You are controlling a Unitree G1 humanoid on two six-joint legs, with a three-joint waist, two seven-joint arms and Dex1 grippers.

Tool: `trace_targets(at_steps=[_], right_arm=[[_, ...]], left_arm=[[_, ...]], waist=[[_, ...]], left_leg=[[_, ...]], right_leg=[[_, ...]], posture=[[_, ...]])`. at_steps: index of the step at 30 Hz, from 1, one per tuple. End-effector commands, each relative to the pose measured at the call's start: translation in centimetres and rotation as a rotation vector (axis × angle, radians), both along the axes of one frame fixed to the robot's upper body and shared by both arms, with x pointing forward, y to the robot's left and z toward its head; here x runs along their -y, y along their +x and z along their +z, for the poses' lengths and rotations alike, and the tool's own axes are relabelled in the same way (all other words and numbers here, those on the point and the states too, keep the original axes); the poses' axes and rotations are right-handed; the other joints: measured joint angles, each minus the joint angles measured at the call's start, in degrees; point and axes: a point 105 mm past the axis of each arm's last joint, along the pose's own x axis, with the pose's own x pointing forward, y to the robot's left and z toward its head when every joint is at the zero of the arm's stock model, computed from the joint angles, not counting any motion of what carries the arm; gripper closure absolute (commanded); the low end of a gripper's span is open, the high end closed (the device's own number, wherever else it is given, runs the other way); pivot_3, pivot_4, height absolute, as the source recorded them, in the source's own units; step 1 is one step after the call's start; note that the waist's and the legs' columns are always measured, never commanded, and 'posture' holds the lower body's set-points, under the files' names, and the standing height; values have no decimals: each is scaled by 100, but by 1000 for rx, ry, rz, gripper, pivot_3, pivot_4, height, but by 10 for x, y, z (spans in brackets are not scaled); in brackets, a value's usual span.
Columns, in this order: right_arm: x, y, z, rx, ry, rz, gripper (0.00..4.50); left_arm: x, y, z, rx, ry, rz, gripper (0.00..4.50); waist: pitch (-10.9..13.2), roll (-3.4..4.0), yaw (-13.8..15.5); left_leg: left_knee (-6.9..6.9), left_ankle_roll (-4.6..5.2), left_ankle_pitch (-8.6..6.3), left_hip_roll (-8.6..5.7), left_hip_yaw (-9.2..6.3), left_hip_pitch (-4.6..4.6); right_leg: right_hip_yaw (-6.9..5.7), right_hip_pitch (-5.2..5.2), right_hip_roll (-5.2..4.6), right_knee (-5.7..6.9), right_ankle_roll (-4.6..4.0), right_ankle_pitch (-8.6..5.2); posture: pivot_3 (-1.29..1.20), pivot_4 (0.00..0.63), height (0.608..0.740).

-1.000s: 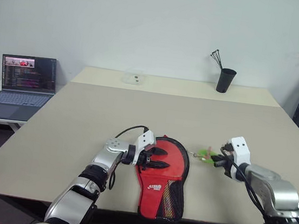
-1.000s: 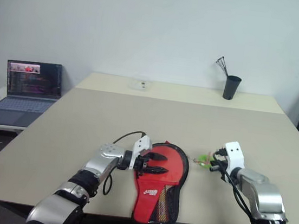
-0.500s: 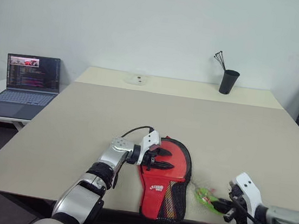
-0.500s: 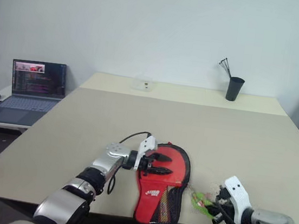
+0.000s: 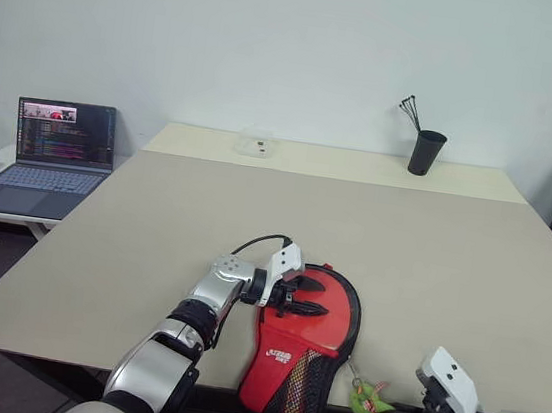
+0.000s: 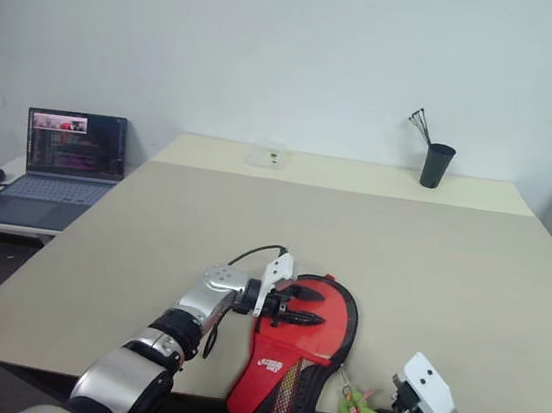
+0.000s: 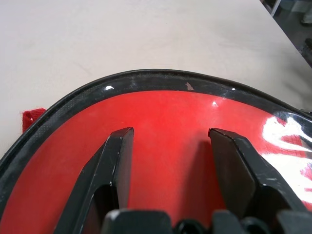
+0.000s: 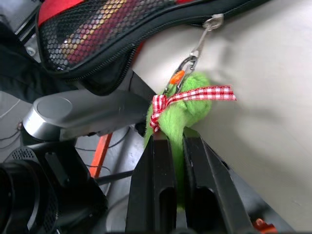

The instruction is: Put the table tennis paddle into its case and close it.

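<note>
Lying under the parted left fingers [image 7: 117,161], the case [image 5: 313,357] (its green charm [image 8: 187,109] pinched by right fingers [image 8: 158,170]).

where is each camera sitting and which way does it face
Left and right eye views: on the head, looking forward and down over the table; both arms show.
Left wrist view: looks along open left gripper resting on the case.
Right wrist view: looks along right gripper, shut on the green charm.
All views share the case.
</note>
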Motion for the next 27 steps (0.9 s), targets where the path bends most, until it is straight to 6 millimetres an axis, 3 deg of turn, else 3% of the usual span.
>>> trace_targets(at_steps=[1,5,12,13,19,21,23,25,27], right_arm=[[-8,0,0,-1,26,18,4463],[-3,9,13,21,69,5,4463],[3,18,58,112,159,84,2344],[3,19,65,132,178,99,2344],[27,68,97,305,141,12,2344],[29,83,101,342,144,-21,2344],[23,111,104,403,198,-80,2344],[17,133,98,429,212,-120,1978],[10,141,91,431,211,-116,1446]], left_arm=[[1,-5,-14,-41,30,-2,1828],[-1,-4,-13,-37,24,6,1828],[-4,-1,0,-4,-33,30,1828],[-4,0,3,3,-45,33,1828],[-21,0,33,45,-157,93,1828],[-27,-1,42,47,-186,118,1828],[-42,-5,57,43,-233,151,1828],[-56,-10,69,41,-252,176,1828],[-66,-13,74,37,-249,200,1828]], waist=[[0,0,-3],[1,-4,-10],[3,-7,-16],[5,-10,-20],[36,-43,-119],[49,-58,-145],[56,-69,-177],[65,-71,-217],[67,-68,-223]], left_leg=[[0,0,0,0,0,3],[0,0,0,1,-1,9],[-1,0,0,1,0,10],[-2,0,0,3,-2,11],[-3,0,0,9,-1,11],[-4,0,0,14,-3,9],[-10,0,0,22,-2,10],[-11,0,0,36,-3,7],[-12,0,1,59,-1,2]], right_leg=[[0,2,0,1,0,0],[0,8,0,1,0,0],[2,10,1,1,0,0],[3,10,3,0,0,0],[13,5,10,4,0,0],[21,1,13,6,-1,0],[28,-4,22,6,-2,0],[39,-15,34,12,-3,1],[36,-23,37,14,-4,1]], posture=[[0,150,740],[0,150,740],[0,150,740],[0,150,740],[0,150,740],[0,150,740],[0,150,740],[0,150,740],[0,150,740]])
